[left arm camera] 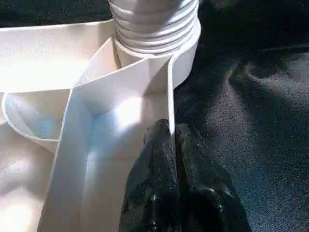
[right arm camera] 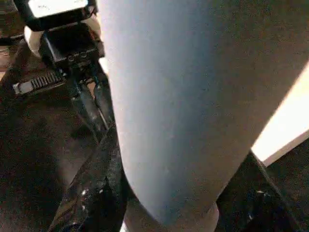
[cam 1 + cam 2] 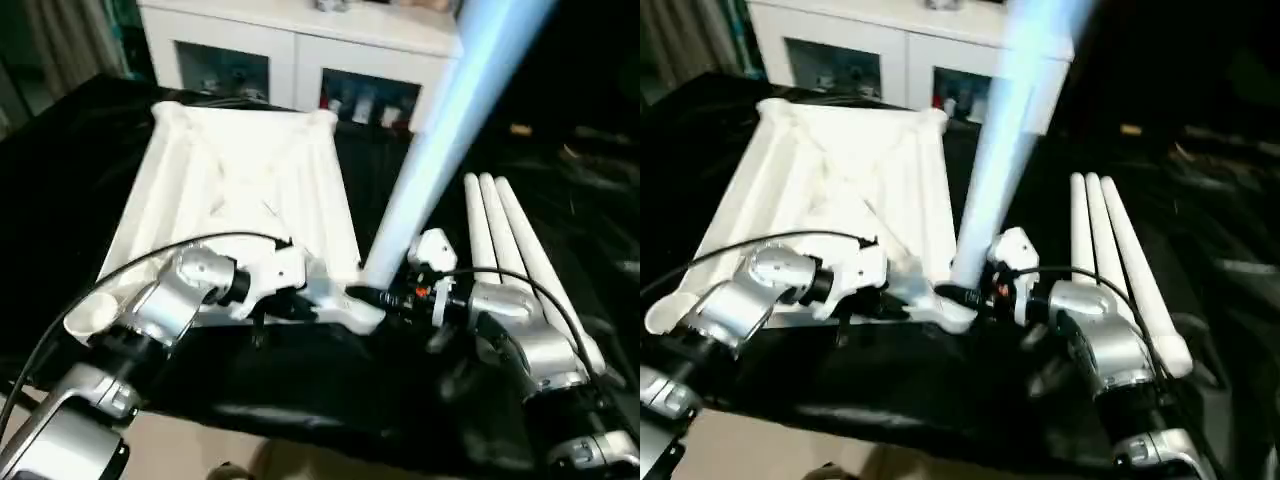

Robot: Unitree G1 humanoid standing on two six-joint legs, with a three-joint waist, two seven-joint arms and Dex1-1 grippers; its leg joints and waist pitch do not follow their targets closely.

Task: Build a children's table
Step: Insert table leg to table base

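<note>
Leg (image 3: pixel 440 150) and corner socket (image 1: pixel 154 53) made the whole question: the white tube stood nearly upright, leaning a little toward the head camera, its threaded foot already seated in the socket at the near right corner of the upturned tabletop (image 3: pixel 240 190). That top lay ribs-up on the black-draped work table (image 3: pixel 300 400), with three more legs (image 3: pixel 505 240) lying side by side just to its right, their length running away from the robot.

From the right, the right gripper (image 3: pixel 390 296) held the tube low down, one black finger (image 2: pixel 91 193) on each side, clamped on it just above the socket. Opposite it, the left gripper (image 3: pixel 325 300) was pinched shut on the thin rim wall of the top right beside that same socket, steadying it.

So the turning hand was the right one, and I judged the next move would spin the tube about its own upright axis. Any extra lean looked likely to bind the thread.
</note>
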